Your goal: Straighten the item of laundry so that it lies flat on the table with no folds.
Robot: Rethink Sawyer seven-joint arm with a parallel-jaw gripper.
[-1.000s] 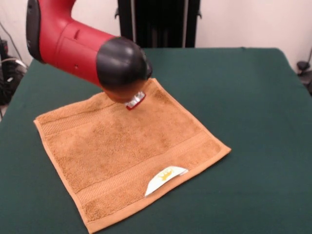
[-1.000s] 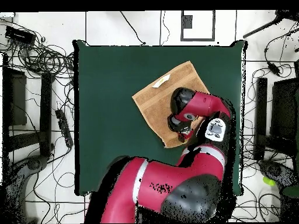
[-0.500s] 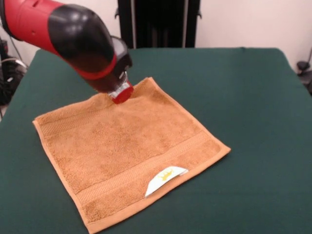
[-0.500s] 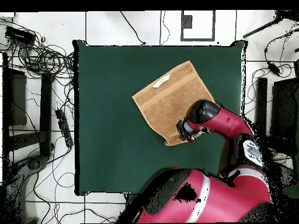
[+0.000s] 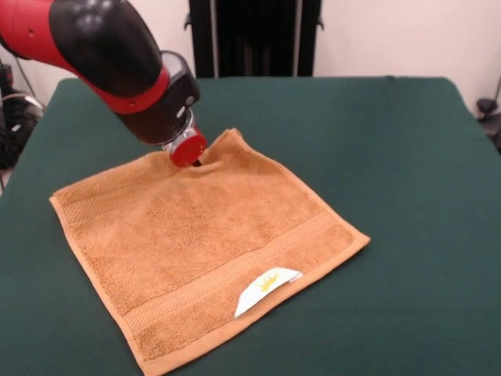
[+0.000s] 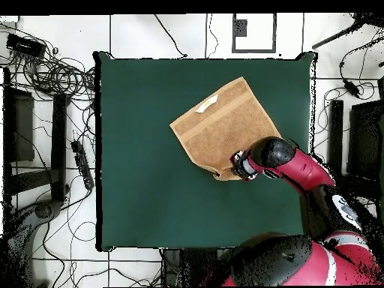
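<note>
The orange-tan towel (image 5: 203, 243) lies spread on the dark green table (image 5: 391, 157), nearly flat, with its white label (image 5: 268, 286) at the near edge. My gripper (image 5: 192, 157) points down at the towel's far edge, beside the far corner, where the cloth is puckered and slightly raised. The arm's wrist hides the contact. In the overhead view the gripper (image 6: 237, 166) sits at the towel's (image 6: 217, 127) lower right edge, and the label (image 6: 206, 105) is at the upper left. The table (image 6: 142, 150) is much larger than the towel.
The robot's black pedestal (image 5: 250, 39) stands behind the table's far edge. In the overhead view, cables and black equipment (image 6: 45, 67) lie on the floor left of the table, and more gear (image 6: 367, 142) on the right.
The arm has swung and the gripper has turned, staying at the towel's far edge. The cloth at the far corner has puckered and lifted slightly.
</note>
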